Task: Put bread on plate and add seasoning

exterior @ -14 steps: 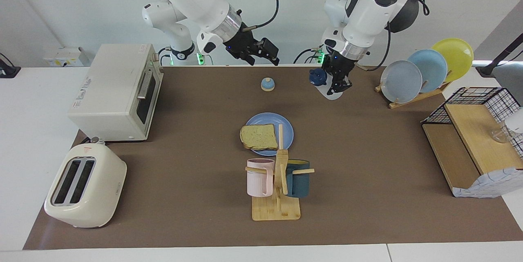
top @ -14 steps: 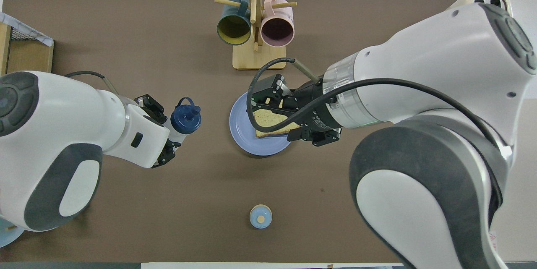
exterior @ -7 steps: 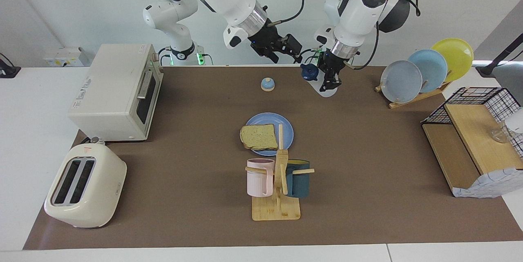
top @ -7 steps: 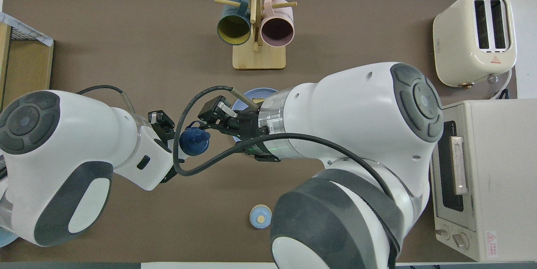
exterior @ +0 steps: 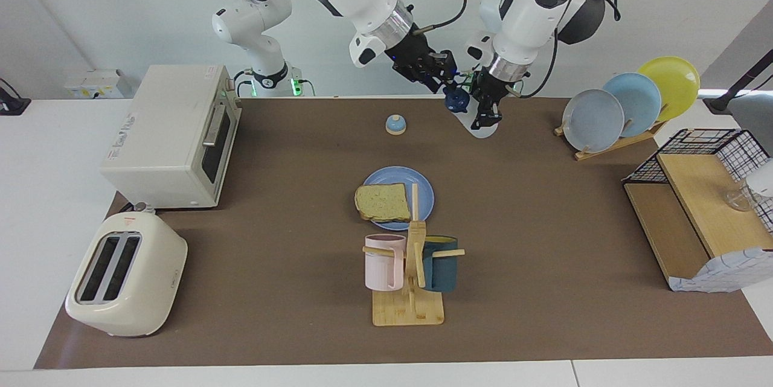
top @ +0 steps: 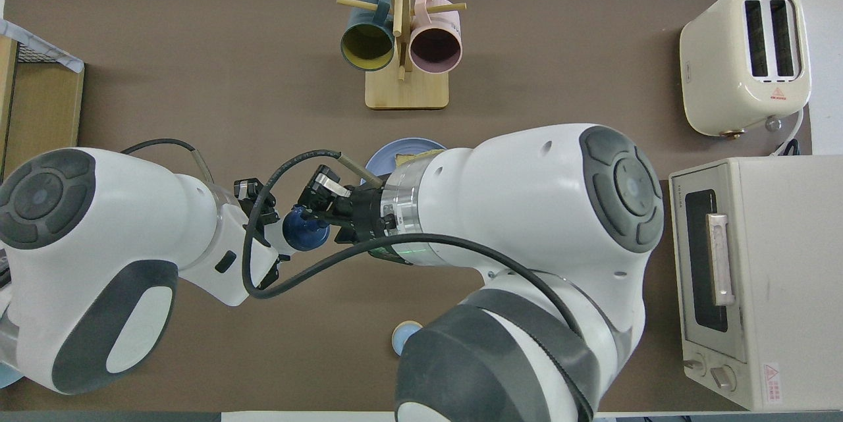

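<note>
The bread (exterior: 383, 201) lies flat on the blue plate (exterior: 423, 191), mid-table beside the mug stand. In the overhead view the right arm hides all but the plate's rim (top: 385, 157). My left gripper (exterior: 488, 110) is shut on the white body of the seasoning (exterior: 481, 130) and holds it tilted in the air, over the left part of the table. The navy cap (exterior: 456, 100) points toward the right arm. My right gripper (exterior: 445, 75) hangs right at that cap (top: 305, 230); I cannot tell whether it touches it.
A small blue-domed bell (exterior: 395, 124) stands between the plate and the robots. The mug stand (exterior: 410, 266) with a pink and a teal mug stands just farther out. Oven (exterior: 172, 136) and toaster (exterior: 124, 275) are at the right arm's end; plate rack (exterior: 628, 103) and wire shelf (exterior: 700, 206) at the left arm's.
The right gripper has swung from over the plate and bread across to the seasoning's cap. The left gripper has moved the seasoning a little toward it.
</note>
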You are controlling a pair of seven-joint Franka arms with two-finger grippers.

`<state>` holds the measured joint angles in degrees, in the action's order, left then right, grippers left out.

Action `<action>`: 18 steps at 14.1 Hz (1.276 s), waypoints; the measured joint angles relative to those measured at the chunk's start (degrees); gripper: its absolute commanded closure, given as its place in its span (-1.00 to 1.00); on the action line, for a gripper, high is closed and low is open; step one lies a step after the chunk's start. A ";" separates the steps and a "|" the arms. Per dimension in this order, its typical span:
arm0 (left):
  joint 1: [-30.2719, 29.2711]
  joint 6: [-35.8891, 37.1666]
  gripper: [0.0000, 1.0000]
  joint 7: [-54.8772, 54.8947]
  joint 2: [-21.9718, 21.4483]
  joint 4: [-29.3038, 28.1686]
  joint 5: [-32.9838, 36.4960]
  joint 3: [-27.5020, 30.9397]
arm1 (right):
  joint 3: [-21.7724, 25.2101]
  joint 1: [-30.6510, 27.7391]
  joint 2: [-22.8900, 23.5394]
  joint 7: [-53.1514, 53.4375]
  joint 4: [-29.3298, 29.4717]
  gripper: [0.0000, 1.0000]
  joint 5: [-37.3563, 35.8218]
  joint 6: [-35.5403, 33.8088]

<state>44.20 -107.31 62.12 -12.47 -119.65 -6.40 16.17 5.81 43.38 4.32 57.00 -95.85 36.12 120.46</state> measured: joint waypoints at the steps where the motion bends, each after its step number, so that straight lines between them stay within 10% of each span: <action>1: 0.00 0.00 1.00 0.00 -0.02 0.00 0.00 -0.07 | 0.00 0.18 0.05 0.01 -0.05 0.11 0.00 0.01; 10: 0.00 0.00 1.00 0.00 -0.23 0.00 0.00 -0.13 | 0.19 0.07 0.08 0.01 -0.08 0.21 0.00 0.01; 18: 0.00 0.00 1.00 0.00 -0.26 0.00 0.00 -0.13 | 0.23 -0.19 0.08 0.27 -0.08 0.78 0.00 0.01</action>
<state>44.20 -107.31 62.12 -12.73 -119.65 -6.40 16.03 6.04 43.20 4.40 57.26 -95.93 36.12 120.47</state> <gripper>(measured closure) 0.533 0.758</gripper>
